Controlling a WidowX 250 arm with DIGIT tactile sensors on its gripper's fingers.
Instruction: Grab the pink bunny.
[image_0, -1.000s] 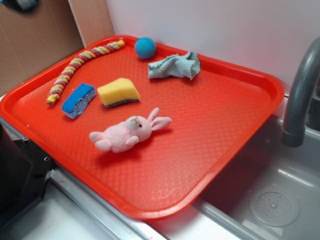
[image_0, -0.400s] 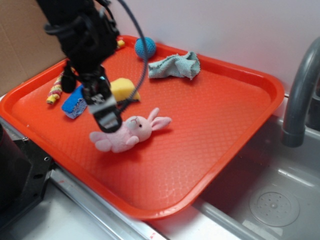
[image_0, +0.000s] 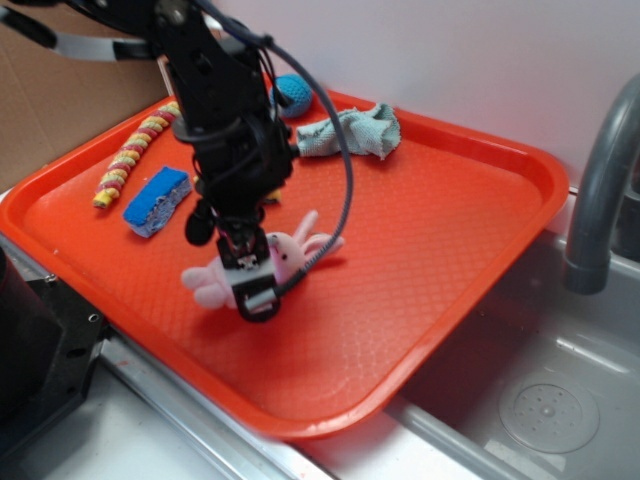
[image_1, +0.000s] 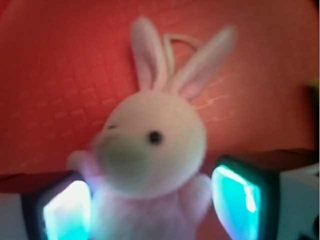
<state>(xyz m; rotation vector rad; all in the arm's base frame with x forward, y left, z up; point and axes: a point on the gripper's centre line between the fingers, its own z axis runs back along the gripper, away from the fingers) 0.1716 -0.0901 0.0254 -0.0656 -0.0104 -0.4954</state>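
**Inspector:** State what was on site, largest item first.

**Assessor:** A large red textured plastic tray (image_0: 450, 240) sat on the worktop beside a grey sink with a dark curved tap (image_0: 600, 190). The black robot arm reached down over the tray's left half. Along the far side lay a crumpled grey-green cloth (image_0: 355, 132), a twisted yellow-and-pink rope toy (image_0: 130, 152), a blue rectangular sponge (image_0: 157, 199) and a teal knitted ball (image_0: 293, 92), the ball partly hidden behind the arm.

**Inspector:** And the task item?

**Assessor:** The small pale pink plush bunny (image_1: 150, 150) lay on its side on the tray floor, near the front left, ears pointing away from the arm. The gripper (image_1: 150, 207) was open, one pad on either side of the toy's body just below the head. Whether the pads (image_1: 237, 200) touched the plush could not be told; the wrist view was blurred.

**Inspector:** Recommendation for the step in hand?

**Assessor:** In my judgement the straddle looked well centred. The closure should be made on the torso, not the head or ears, since soft stuffing compresses and could slip. The pads ought to sit low enough to catch the body's bulk without scraping the tray, then close firmly before any lift.
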